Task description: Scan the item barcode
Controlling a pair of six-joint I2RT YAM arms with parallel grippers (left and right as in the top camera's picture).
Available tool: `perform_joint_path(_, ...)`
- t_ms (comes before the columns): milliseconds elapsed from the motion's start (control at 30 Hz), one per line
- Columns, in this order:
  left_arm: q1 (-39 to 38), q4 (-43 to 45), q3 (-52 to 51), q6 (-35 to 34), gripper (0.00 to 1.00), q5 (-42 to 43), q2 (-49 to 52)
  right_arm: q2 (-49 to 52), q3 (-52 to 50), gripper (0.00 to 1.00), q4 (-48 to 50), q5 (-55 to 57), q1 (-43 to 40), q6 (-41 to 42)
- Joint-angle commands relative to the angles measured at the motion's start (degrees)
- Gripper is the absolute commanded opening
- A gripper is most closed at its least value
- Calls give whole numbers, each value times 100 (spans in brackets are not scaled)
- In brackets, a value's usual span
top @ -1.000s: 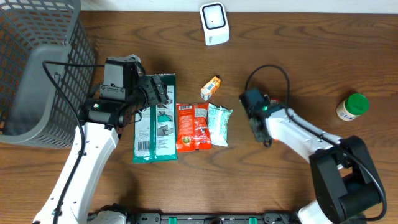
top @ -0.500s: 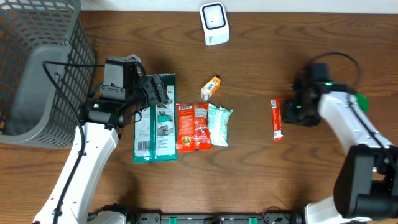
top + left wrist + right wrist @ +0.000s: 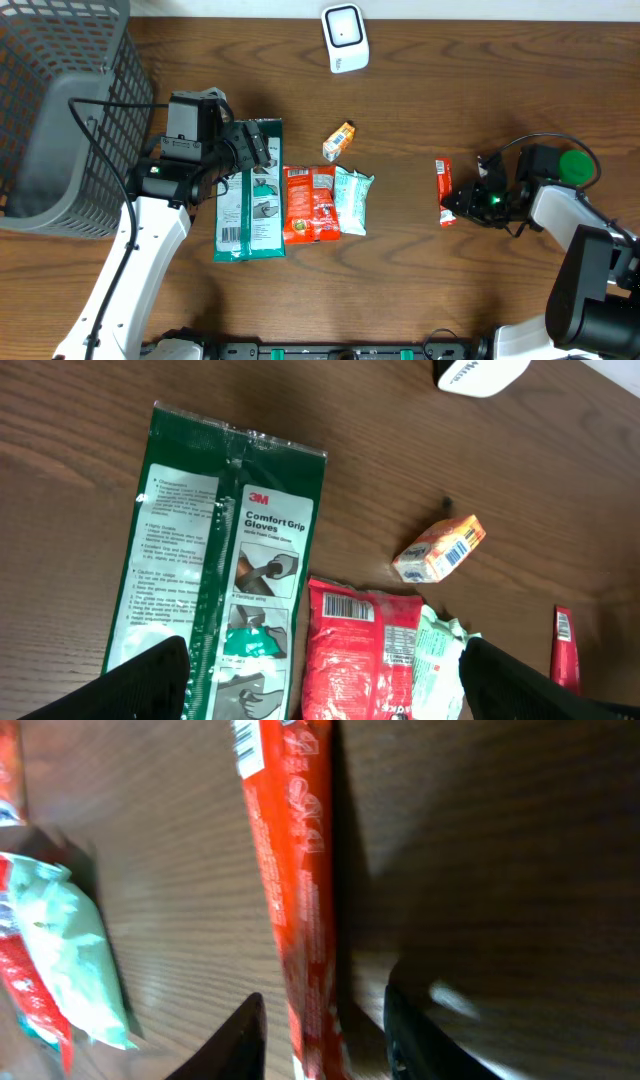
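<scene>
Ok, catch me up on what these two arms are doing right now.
The right gripper is down at the red stick packet, which lies flat on the table. Its fingers stand on either side of the packet's end, and nothing is lifted. The left gripper hangs open over the green glove pack, holding nothing. The white scanner sits at the far edge, with no item in front of it yet.
</scene>
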Motion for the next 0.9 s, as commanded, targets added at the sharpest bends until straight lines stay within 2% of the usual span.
perform_joint_path(0, 20, 0, 42, 96, 86, -15, 7, -39, -247, 24, 219, -249, 52, 39)
perform_joint_path(100, 20, 2, 42, 96, 87, -15, 7, -39, -256, 3, 297, -249, 52, 37)
perform_joint_path(333, 20, 2, 42, 96, 86, -15, 7, -190, 57, 1, 63, 138, 55, 35)
perform_joint_path(467, 20, 2, 42, 96, 86, -15, 7, -621, 505, 1, -654, 1427, 184, -35)
perform_joint_path(600, 20, 2, 42, 96, 86, -15, 7, -1051, 667, 1, -1185, 3805, 741, 284)
perform_joint_path(667, 20, 2, 42, 96, 86, -15, 7, -1067, 664, 1, -1353, 4874, 1200, 544)
perform_joint_path(833, 20, 2, 42, 96, 86, -15, 7, -710, 597, 1, -1370, 6199, 2415, 579)
perform_joint_path(867, 20, 0, 42, 96, 86, -15, 7, -446, 597, 1, -1335, 6793, 2879, 579)
